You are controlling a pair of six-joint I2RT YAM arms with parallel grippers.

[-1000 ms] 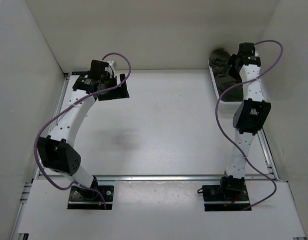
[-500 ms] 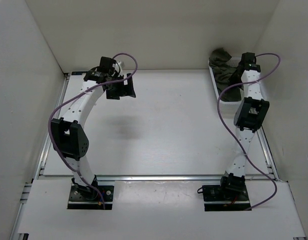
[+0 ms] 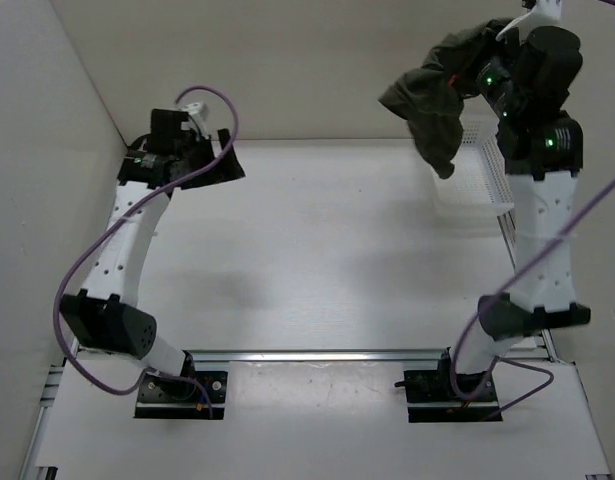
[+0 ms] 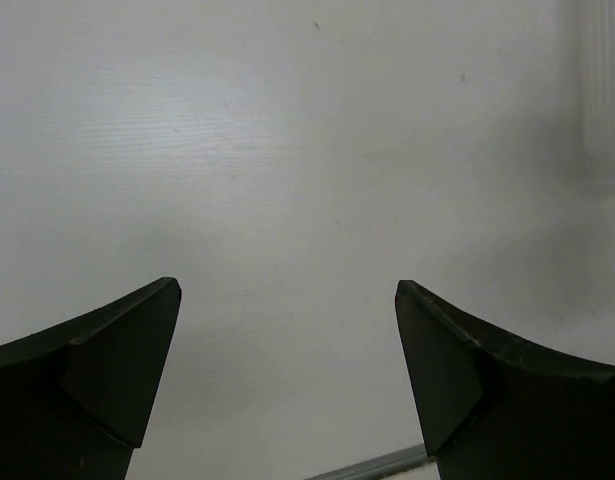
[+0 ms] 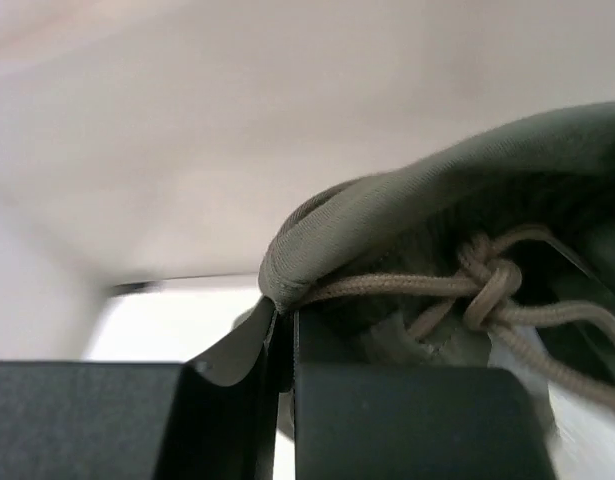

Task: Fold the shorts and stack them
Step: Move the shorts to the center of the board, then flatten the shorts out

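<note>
The dark olive shorts point(image 3: 435, 100) hang in the air above the table's far right, bunched and drooping to the left of the raised right arm. My right gripper point(image 5: 287, 325) is shut on the shorts' waistband point(image 5: 387, 215), with the knotted tan drawstring point(image 5: 487, 280) lying beside the jaws. In the top view the right gripper point(image 3: 484, 72) is high up, near the back wall. My left gripper point(image 3: 209, 168) stands open over bare table at the far left, nothing between its fingers point(image 4: 117, 370).
A white mesh basket point(image 3: 474, 170) stands on the table at the far right, below the hanging shorts. White walls close in the table at the back and both sides. A metal rail point(image 3: 317, 354) runs along the near edge.
The right gripper has shut on the shorts and lifted them up out of the basket. The left arm has risen a little near the far left corner.
</note>
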